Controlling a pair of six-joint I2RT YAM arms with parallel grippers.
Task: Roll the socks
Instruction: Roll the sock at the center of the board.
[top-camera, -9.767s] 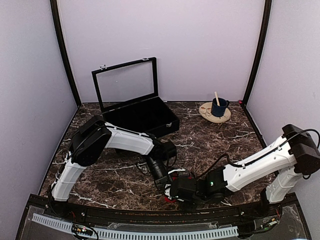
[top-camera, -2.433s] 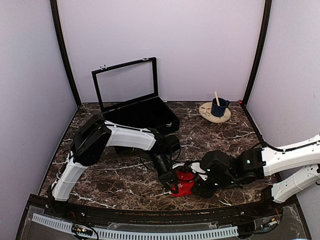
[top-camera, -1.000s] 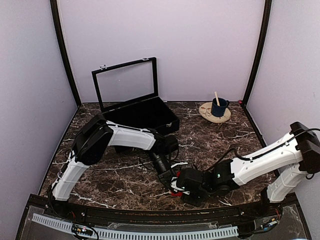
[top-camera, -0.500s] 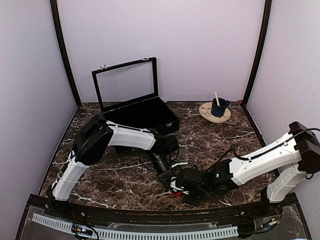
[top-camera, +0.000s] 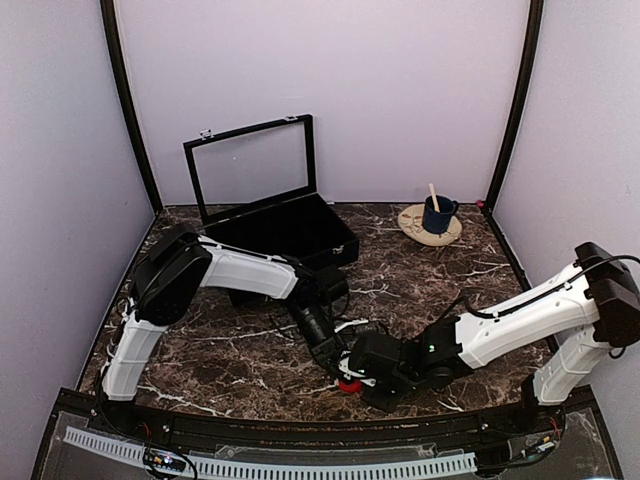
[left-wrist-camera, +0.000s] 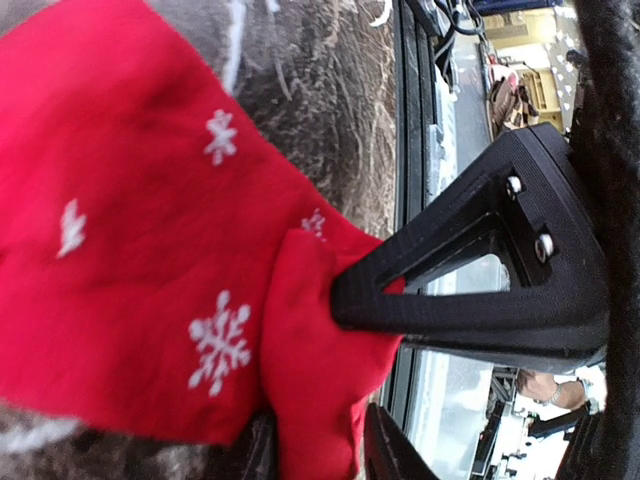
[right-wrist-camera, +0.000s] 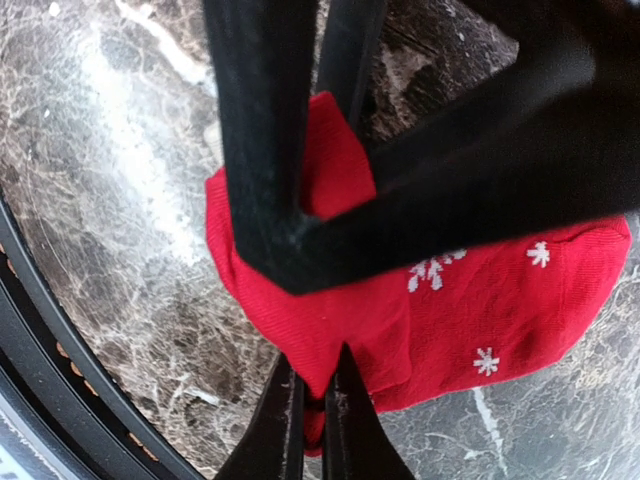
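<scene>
The socks (left-wrist-camera: 150, 250) are red with white snowflakes and lie bunched on the marble table near the front edge. In the top view only a small red part (top-camera: 350, 386) shows under both grippers. My left gripper (left-wrist-camera: 315, 445) is opening around a fold of the red fabric. It shows in the top view (top-camera: 338, 362) too. My right gripper (right-wrist-camera: 312, 400) is shut on the sock's near edge (right-wrist-camera: 330, 330). It meets the left gripper from the right in the top view (top-camera: 364, 376). The white band is hidden.
An open black case (top-camera: 290, 238) with its glass lid raised stands at the back left. A wooden plate with a blue cup (top-camera: 437, 214) sits at the back right. The table's black front rail (top-camera: 300, 425) runs just below the grippers.
The right gripper came back from the right and closed on the sock beside the left gripper. In the last half second the left arm's elbow shifted left; the sock stays mostly covered.
</scene>
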